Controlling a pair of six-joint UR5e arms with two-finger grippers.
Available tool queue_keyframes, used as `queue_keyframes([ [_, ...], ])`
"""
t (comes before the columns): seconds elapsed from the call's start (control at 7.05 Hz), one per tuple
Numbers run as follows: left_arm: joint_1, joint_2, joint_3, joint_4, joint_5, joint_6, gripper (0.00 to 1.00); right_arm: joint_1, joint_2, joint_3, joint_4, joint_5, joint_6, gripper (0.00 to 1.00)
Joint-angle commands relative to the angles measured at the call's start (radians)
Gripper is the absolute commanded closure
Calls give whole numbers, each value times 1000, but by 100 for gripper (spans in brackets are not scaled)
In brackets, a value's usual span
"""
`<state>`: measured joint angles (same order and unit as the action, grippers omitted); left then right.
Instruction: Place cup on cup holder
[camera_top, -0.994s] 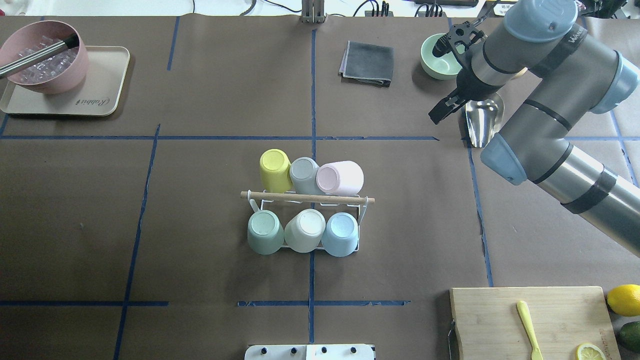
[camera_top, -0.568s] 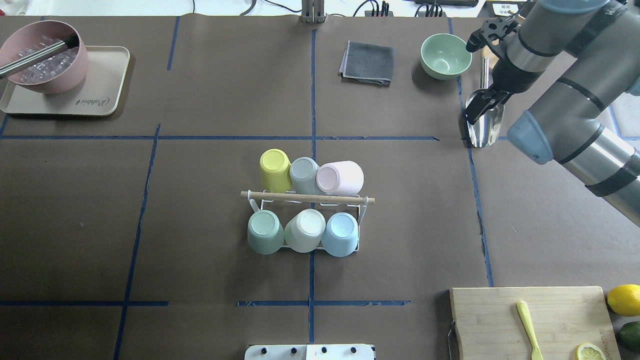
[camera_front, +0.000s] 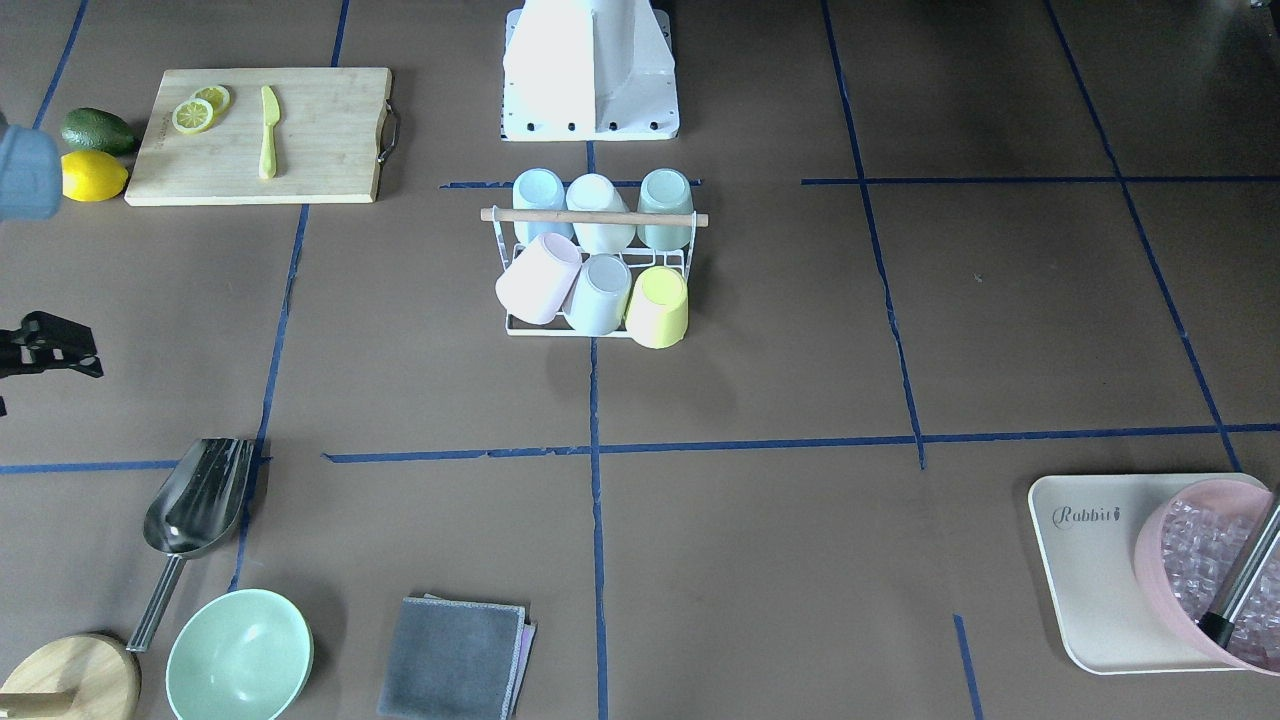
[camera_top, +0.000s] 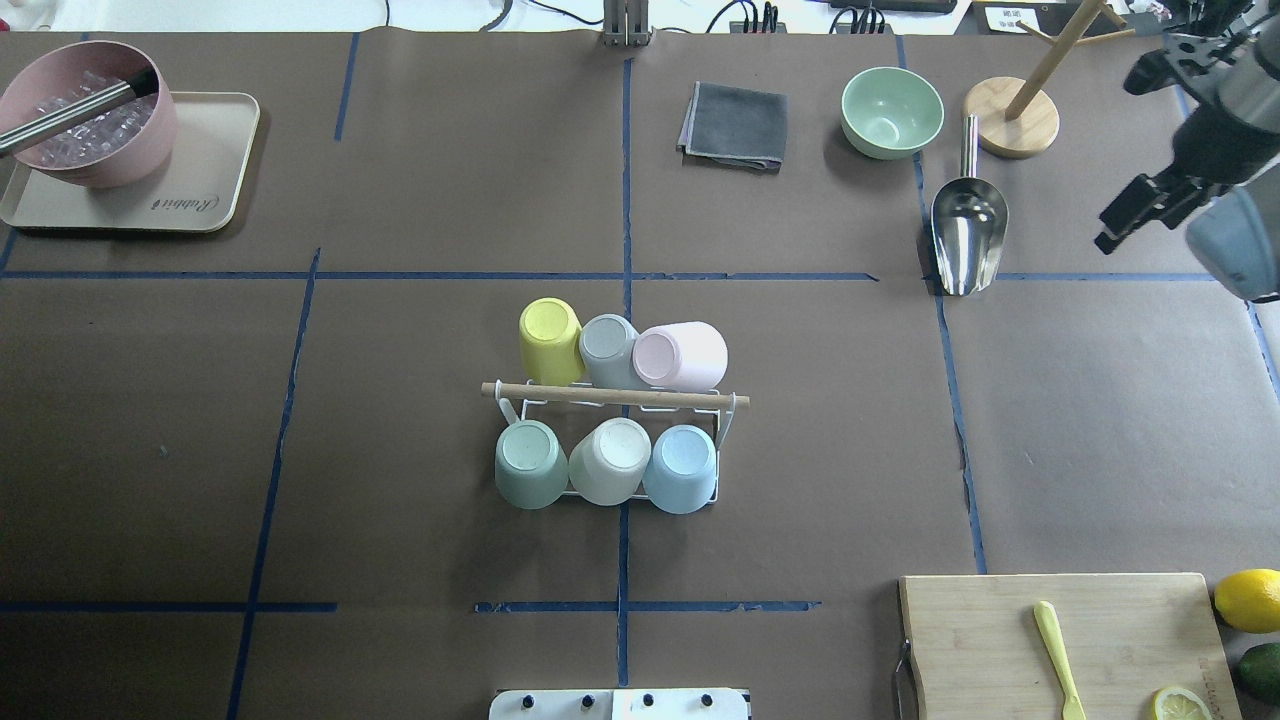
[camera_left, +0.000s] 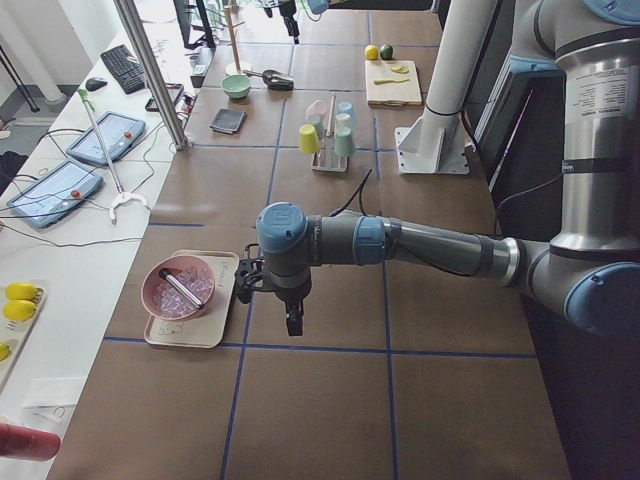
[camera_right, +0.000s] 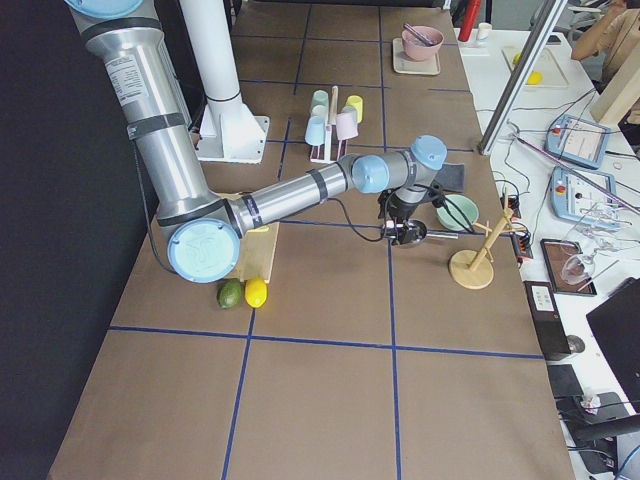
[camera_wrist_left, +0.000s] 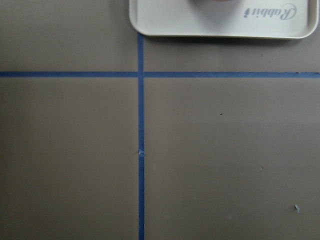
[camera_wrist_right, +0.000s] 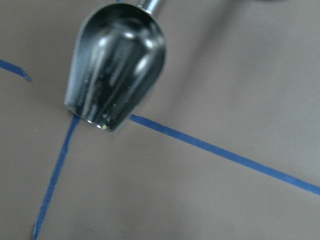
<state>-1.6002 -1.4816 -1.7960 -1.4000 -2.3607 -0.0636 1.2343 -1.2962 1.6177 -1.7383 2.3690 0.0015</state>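
The white wire cup holder (camera_top: 727, 420) with its wooden rod (camera_top: 615, 396) stands at the table's middle, also in the front-facing view (camera_front: 594, 215). Six cups sit upside down on it: yellow (camera_top: 550, 340), grey-blue (camera_top: 607, 350) and pink (camera_top: 682, 356) at the back; green (camera_top: 530, 463), cream (camera_top: 610, 460) and light blue (camera_top: 681, 468) at the front. My right gripper (camera_top: 1128, 215) hangs open and empty at the far right, well away from the holder. My left gripper (camera_left: 293, 320) shows only in the left side view, near the tray; it is open and empty.
A metal scoop (camera_top: 968, 235), a green bowl (camera_top: 891, 112), a wooden stand (camera_top: 1012, 130) and a grey cloth (camera_top: 734, 127) lie at the back right. A cutting board (camera_top: 1000, 640) is front right. A tray (camera_top: 200, 190) with a pink bowl (camera_top: 90, 115) is back left.
My right arm has swung away to the right, from beside the green bowl to the table's right edge. The cups and holder have not moved.
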Motion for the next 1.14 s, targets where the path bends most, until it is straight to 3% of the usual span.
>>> queue_keyframes([
  [0.0, -26, 4, 82, -72, -2, 10, 0, 153, -125, -1, 2, 18, -12, 0],
  [0.57, -23, -8, 105, -73, -2, 4, 0, 318, -254, 2, 3, -25, -14, 0],
  [0.99, -23, -8, 107, -73, 0, 8, 0, 330, -258, 2, 3, -76, -12, 0],
])
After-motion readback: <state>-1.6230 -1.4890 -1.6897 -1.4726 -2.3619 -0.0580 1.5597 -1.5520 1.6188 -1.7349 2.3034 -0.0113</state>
